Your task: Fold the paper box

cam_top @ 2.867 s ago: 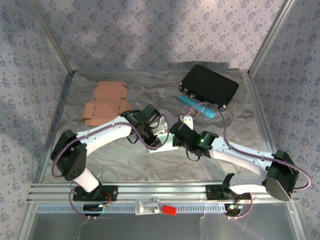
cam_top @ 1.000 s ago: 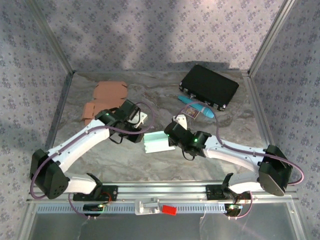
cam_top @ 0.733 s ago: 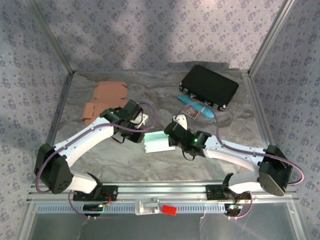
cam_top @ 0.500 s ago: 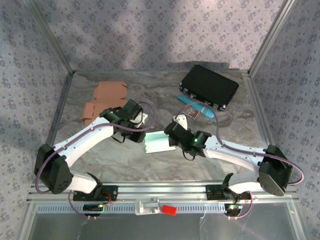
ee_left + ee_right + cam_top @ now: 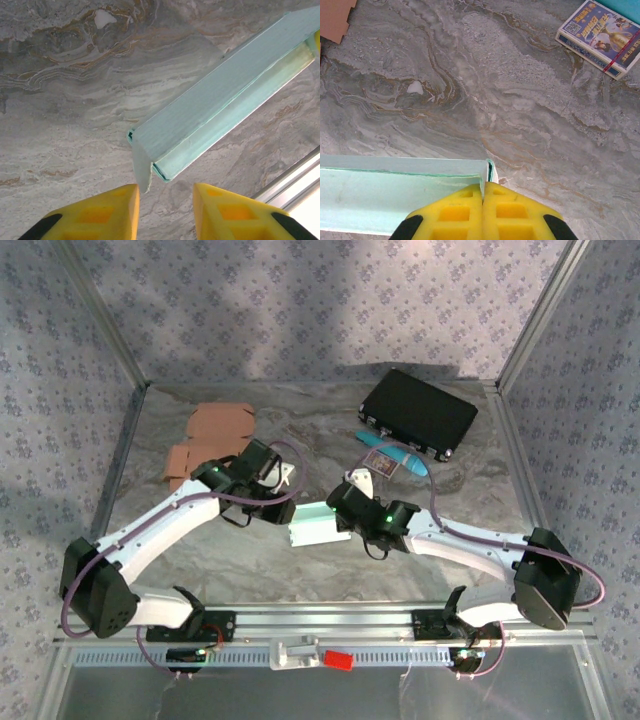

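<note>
**A:** Grippers first, quick.

**B:** My right gripper (image 5: 483, 189) is closed tight. It pinches the end wall of the paper box (image 5: 395, 192) at the bottom centre of the right wrist view. My left gripper (image 5: 165, 200) stands narrowly parted at the bottom of its own view, with nothing between the fingers (image 5: 100, 215). The box's corner sits just above them.

**A:** Box location?

**B:** Centre of the overhead frame, on the table (image 5: 250, 560), between my two wrists. It lies as a long pale teal trough.

**A:** Progress?

**B:** Roughly midway, I judge. The long walls are up, so the body has its shape. The end flap (image 5: 141, 167) hangs loose off the near corner, curling down toward my left finger, not tucked in. At the other end my right gripper covers the join, so I can't tell whether it's locked.

**A:** What's left?

**B:** Tuck that flap and close the ends. I can't tell from here whether there's a lid panel.

**A:** Clutter?

**B:** Brown cardboard blanks (image 5: 210, 445) in the upper left overhead, a black case (image 5: 418, 412) in the upper right, and a card pack (image 5: 597, 37) in the upper right of the right wrist view. All are well apart from the box.
</note>
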Robot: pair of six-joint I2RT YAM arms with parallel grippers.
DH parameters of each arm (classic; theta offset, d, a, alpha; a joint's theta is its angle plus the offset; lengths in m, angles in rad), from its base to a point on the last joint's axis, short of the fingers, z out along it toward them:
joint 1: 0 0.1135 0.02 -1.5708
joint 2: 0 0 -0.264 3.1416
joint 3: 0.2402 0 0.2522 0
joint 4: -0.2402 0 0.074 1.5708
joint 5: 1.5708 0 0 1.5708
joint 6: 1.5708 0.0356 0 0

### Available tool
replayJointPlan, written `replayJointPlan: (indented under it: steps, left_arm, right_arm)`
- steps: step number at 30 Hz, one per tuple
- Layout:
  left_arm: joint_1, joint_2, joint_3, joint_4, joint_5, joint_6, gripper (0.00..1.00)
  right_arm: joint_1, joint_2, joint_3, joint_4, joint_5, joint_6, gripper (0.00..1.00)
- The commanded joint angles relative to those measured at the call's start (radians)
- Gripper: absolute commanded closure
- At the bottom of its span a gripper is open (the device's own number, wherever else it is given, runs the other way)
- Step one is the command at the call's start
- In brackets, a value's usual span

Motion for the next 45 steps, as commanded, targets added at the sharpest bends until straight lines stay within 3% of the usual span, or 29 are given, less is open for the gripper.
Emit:
replayJointPlan:
  steps: [1,7,18,26,39,45]
  left_arm:
    - [0.004,0.018,0.003,0.01,-0.005,-0.01,0.72]
    - [0.004,0.032,0.005,0.017,-0.041,-0.009,0.8]
    - [-0.001,0.06,-0.003,0.028,-0.062,-0.021,0.87]
    - [-0.012,0.072,0.018,0.02,-0.085,-0.078,1.0]
    - [-0.016,0.085,0.083,-0.03,-0.085,-0.33,1.0]
    - [-0.015,0.11,0.105,-0.041,-0.064,-0.37,1.0]
  right_arm:
    - [-0.002,0.007,0.019,-0.028,-0.007,-0.005,1.0]
    - [-0.003,0.006,0.02,-0.027,-0.009,-0.003,1.0]
    - [-0.002,0.004,0.02,-0.029,-0.005,-0.002,1.0]
    - [-0.002,0.004,0.024,-0.027,-0.004,0.004,1.0]
    - [0.003,-0.003,0.024,-0.011,0.006,0.002,1.0]
    - [0.003,-0.002,0.023,-0.012,0.003,0.002,1.0]
